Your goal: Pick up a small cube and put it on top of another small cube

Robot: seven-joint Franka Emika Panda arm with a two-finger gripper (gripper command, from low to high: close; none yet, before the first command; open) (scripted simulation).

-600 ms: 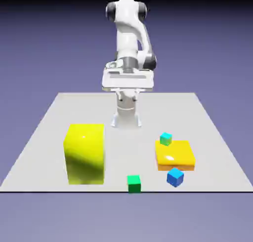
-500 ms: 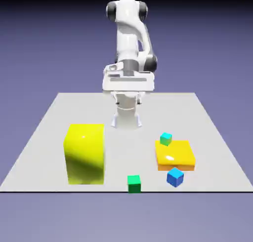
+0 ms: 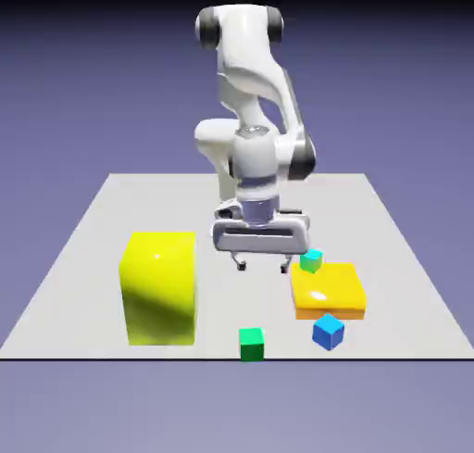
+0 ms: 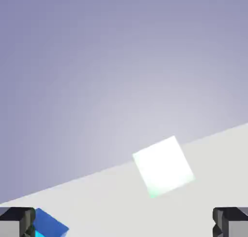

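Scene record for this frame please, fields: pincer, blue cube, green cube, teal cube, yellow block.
pincer: open, nothing between the tips
blue cube: on table, in front of the orange-yellow slab, nothing on top
green cube: at table's near edge
teal cube: on top of the slab, at its far side
yellow block: upright, exterior view's left
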